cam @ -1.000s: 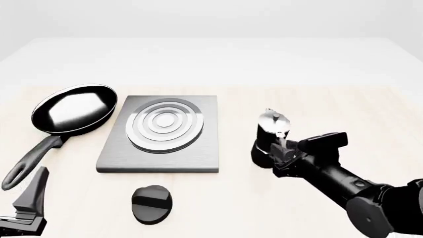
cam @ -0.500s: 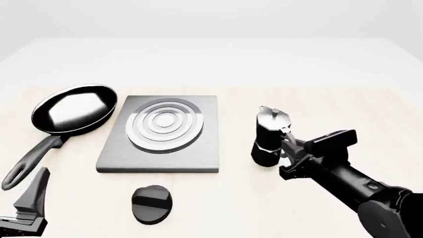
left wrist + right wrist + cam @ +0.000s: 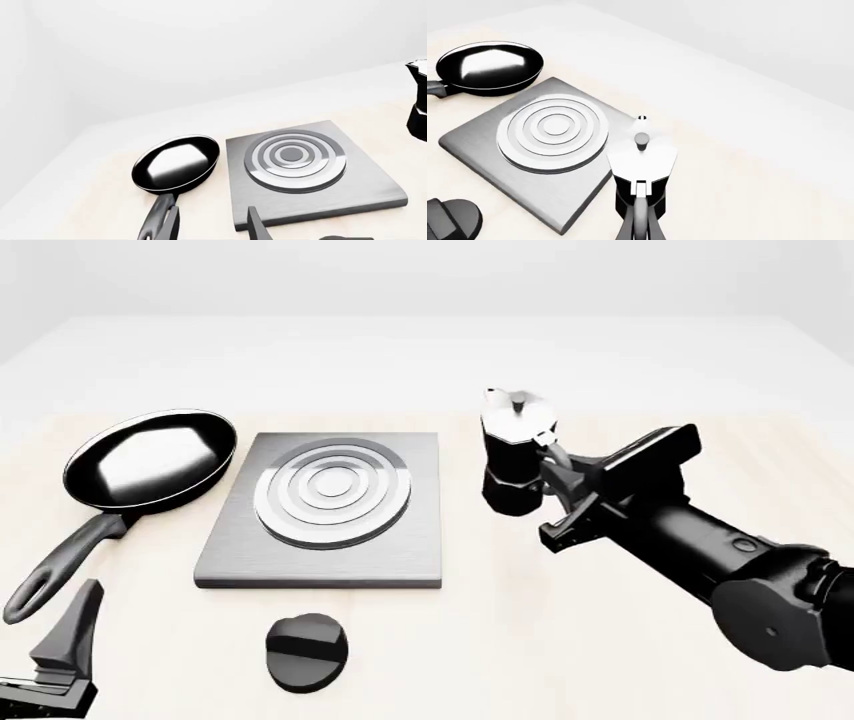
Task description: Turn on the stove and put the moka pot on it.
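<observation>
Black pot (image 3: 514, 455) hangs from your right pincer (image 3: 553, 466) by its handle, right of the stove (image 3: 324, 510); left pincer (image 3: 210, 223) gapes empty.

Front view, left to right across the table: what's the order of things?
left gripper → frying pan → stove → moka pot → right gripper, shut on the pot's handle. The black knob sits nearer than the stove, within its span, so I left it out of the order.
</observation>
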